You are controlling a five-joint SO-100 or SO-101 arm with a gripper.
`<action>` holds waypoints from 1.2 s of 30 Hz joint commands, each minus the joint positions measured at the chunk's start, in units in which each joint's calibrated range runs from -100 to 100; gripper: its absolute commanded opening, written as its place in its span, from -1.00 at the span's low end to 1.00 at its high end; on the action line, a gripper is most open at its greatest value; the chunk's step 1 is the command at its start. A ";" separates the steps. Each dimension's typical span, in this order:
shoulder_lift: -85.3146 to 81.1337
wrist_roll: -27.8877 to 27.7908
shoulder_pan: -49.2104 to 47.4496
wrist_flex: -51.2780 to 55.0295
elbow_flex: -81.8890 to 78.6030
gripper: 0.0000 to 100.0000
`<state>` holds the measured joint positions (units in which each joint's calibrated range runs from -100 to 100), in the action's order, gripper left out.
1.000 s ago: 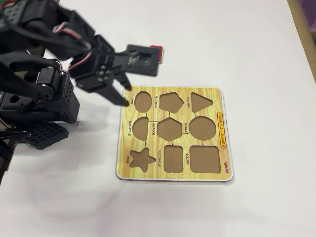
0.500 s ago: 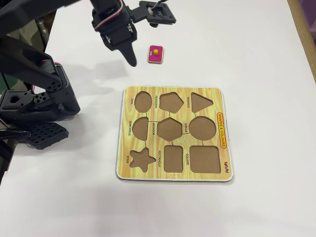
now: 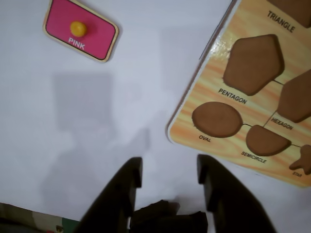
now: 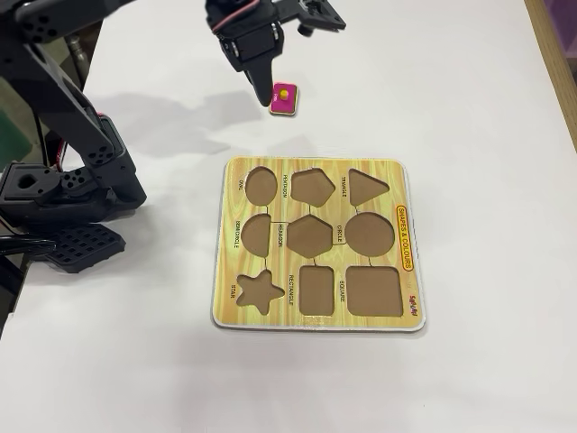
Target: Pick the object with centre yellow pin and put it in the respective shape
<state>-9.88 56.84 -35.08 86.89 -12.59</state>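
Observation:
The object with centre yellow pin point(image 4: 284, 99) is a small magenta piece lying flat on the white table beyond the far edge of the yellow shape board point(image 4: 401, 176). In the wrist view the piece point(image 3: 95, 35) sits at the upper left, marked PINK. My gripper point(image 4: 304, 59) hovers over it, open, one dark finger point(image 4: 264, 83) pointing down just left of the piece. Seen from the wrist, the gripper point(image 3: 169, 167) holds nothing, only bare table between its fingers. The respective shape, the RECTANGLE cutout point(image 4: 316, 290), lies in the board's near row and is empty.
The board point(image 3: 214, 63) fills the right of the wrist view with its pentagon, oval and semicircle cutouts. The SQUARE cutout point(image 4: 373, 290) is right of the rectangle. The arm's black base point(image 4: 63, 194) stands at the left. A wooden edge point(image 4: 557, 54) borders the table's right side.
The arm has swung away from the board's far left corner to the far side. The open gripper now hangs over the magenta piece, which has not moved.

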 commanded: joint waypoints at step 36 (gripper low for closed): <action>22.35 -0.25 -12.87 -0.46 27.88 -0.66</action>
<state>12.20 56.84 -48.27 86.89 11.33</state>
